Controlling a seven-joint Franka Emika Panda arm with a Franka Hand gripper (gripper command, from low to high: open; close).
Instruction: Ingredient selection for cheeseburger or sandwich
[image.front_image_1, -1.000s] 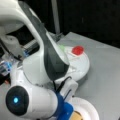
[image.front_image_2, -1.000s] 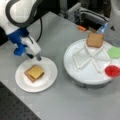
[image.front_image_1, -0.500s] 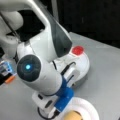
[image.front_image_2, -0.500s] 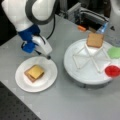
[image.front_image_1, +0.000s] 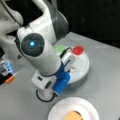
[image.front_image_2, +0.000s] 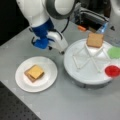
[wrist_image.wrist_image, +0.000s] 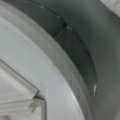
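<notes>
- While the gripper (image.front_image_2: 61, 52) hangs low between the white plate (image.front_image_2: 48, 65) and the divided tray (image.front_image_2: 75, 72), just beside the tray's left rim, the claw is fully open; nothing shows in it.
- Compared with half a second ago, the arm has swung right, away from the plate and toward the tray; a second ago it stood over the plate's far-left edge.
- On the plate lies the stack (image.front_image_2: 34, 73): a yellow-orange cheese square on top of a tan toast piece, unchanged across the frames.
- In the tray's far compartment sits another toast square (image.front_image_2: 95, 40), in the same place as before.
- At the tray's right side lie the green lettuce piece (image.front_image_2: 115, 52) and the red disc (image.front_image_2: 112, 70), both untouched.
- Seen from the wrist, only the tray's rim (wrist_image.wrist_image: 57, 75) and a white divider (wrist_image.wrist_image: 20, 85) fill the view, with grey table (wrist_image.wrist_image: 105, 50) beyond.
- From the opposite side, the arm (image.front_image_1: 42, 55) hides much of the tray (image.front_image_1: 83, 71).
</notes>
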